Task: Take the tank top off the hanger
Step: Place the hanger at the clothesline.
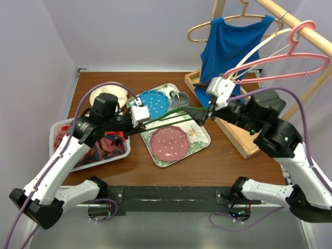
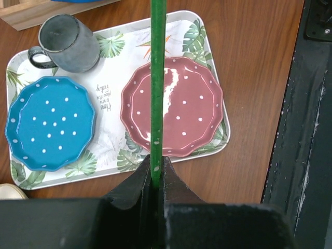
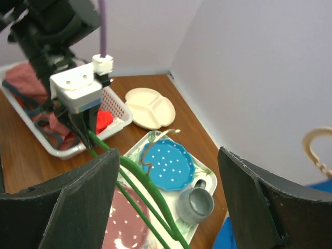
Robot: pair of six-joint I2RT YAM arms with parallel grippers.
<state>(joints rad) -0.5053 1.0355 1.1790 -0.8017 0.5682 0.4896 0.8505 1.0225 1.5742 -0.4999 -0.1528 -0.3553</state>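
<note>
The blue tank top [image 1: 228,46] hangs on a pale wooden hanger [image 1: 199,28] on the rack rod at the back right. A bare green hanger [image 1: 176,115] is stretched over the tray between the arms. My left gripper [image 1: 147,123] is shut on one end of it; the left wrist view shows the green bar [image 2: 157,78] clamped between the jaws [image 2: 155,168]. My right gripper [image 1: 205,99] is open at the hanger's other end, below the tank top; in the right wrist view the green wires [image 3: 150,192] run between its spread fingers [image 3: 168,171].
A leaf-print tray [image 1: 199,136] holds a blue plate [image 1: 154,102], a pink plate [image 1: 169,142] and a grey mug [image 1: 180,97]. A cream divided plate [image 1: 104,93] and a white basket of clothes [image 1: 62,129] are at the left. A pink hanger [image 1: 290,46] hangs on the rod; the wooden rack base [image 1: 244,140] is at the right.
</note>
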